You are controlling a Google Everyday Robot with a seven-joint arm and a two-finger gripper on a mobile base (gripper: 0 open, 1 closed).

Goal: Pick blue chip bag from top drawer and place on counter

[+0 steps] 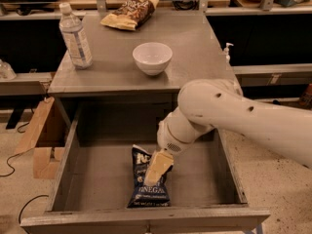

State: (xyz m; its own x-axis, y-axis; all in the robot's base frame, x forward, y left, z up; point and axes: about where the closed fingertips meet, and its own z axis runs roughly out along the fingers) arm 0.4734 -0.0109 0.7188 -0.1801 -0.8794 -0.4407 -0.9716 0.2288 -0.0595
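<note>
The blue chip bag (151, 191) lies flat on the floor of the open top drawer (97, 177), near its front wall, with white lettering facing up. My gripper (157, 169) reaches down into the drawer from the right and sits directly over the upper part of the bag, covering it. The white arm crosses the drawer's right side. The grey counter (190, 48) lies above and behind the drawer.
On the counter stand a clear water bottle (75, 37) at the left, a white bowl (152, 57) in the middle and a tan-and-brown chip bag (130, 12) at the back. A cardboard piece (41, 135) leans left of the drawer. Wooden benches run behind.
</note>
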